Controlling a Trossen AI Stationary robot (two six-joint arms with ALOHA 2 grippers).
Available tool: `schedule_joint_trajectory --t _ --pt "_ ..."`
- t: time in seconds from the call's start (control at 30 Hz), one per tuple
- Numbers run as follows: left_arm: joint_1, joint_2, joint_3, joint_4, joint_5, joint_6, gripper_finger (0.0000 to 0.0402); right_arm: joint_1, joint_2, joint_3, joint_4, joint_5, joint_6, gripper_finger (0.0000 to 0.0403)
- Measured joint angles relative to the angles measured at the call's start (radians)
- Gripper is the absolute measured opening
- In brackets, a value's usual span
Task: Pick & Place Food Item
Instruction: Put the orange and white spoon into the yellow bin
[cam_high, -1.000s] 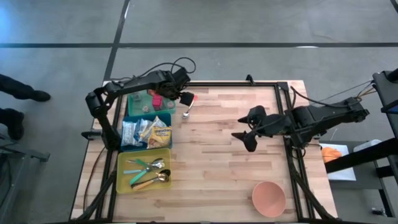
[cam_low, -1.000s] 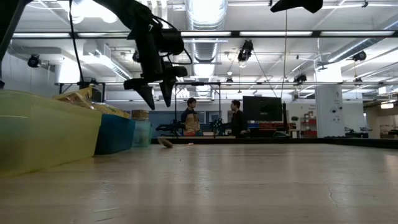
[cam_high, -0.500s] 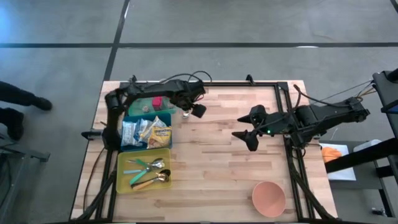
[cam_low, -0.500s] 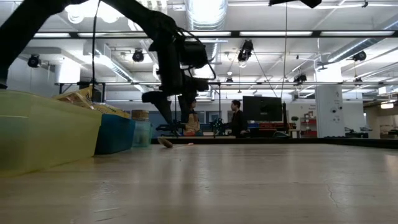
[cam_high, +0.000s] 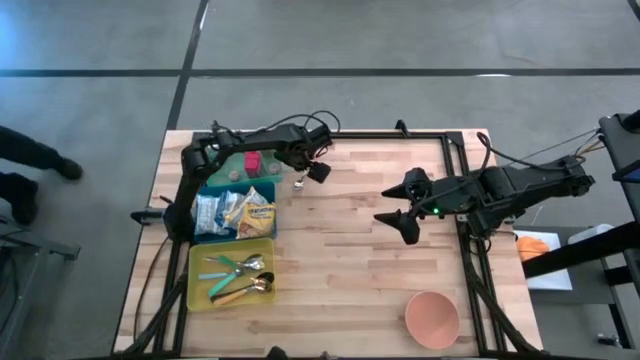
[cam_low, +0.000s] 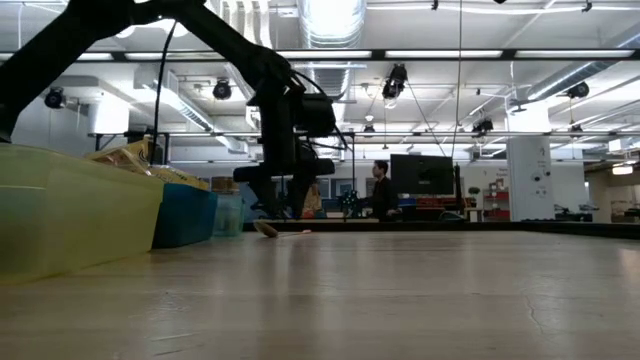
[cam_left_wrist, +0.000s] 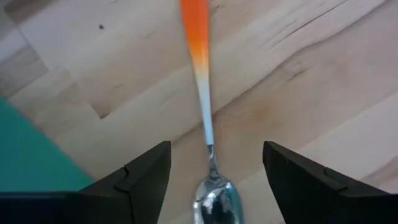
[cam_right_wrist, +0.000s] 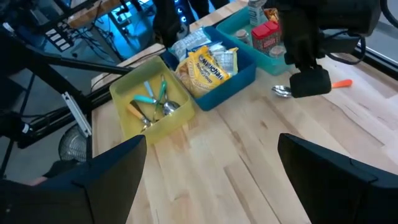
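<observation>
A spoon (cam_left_wrist: 203, 68) with an orange-to-white handle and a shiny bowl (cam_left_wrist: 213, 198) lies flat on the wooden table, next to the teal bin (cam_high: 238, 167). My left gripper (cam_left_wrist: 214, 163) points down over it, open, one finger on either side of the spoon's neck and apart from it. In the high view it (cam_high: 308, 172) covers most of the spoon (cam_high: 299, 184). Snack packets (cam_high: 236, 212) lie in the blue bin. My right gripper (cam_high: 394, 224) hangs open above the table's right middle, with nothing in it.
A yellow bin (cam_high: 232, 274) with cutlery stands near the table's left front, next to the blue bin. A pink bowl (cam_high: 432, 318) sits at the near right. The teal bin holds a red item (cam_high: 253, 160). People stand in the room beyond the table (cam_low: 380, 195).
My left gripper has come down toward the spoon and shifted a little toward the table's right, over the spoon's handle. Its fingers have kept the same gap. The spoon has stayed where it was.
</observation>
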Motion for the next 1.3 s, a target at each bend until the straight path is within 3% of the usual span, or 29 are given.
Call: schedule_joint_trajectory --t 0.23,0.5,0.73,0.83,1.03,1.3 --pt "0.015 0.028 0.002 0.016 -0.005 0.060 0.0251 0.000 0.000 0.000 0.002 0.000 0.000 0.0359" --pt "0.019 0.069 0.002 0.035 0.029 0.082 0.0182 0.000 0.000 0.000 0.002 -0.001 0.015 0.0359" --pt "0.023 0.071 -0.005 0.049 0.032 0.104 0.0146 0.000 0.000 0.000 0.003 -0.027 0.018 0.0359" --pt "0.026 0.071 -0.005 0.043 0.039 0.104 0.0115 0.000 0.000 0.000 0.004 -0.030 0.019 0.0359" --pt "0.027 0.069 -0.017 0.042 0.048 0.128 0.0016 0.000 0.000 0.000 0.004 -0.030 0.019 0.0359" --pt "0.025 0.062 -0.015 0.025 0.055 0.138 0.0002 0.000 0.000 0.000 0.003 -0.053 0.016 0.0359"
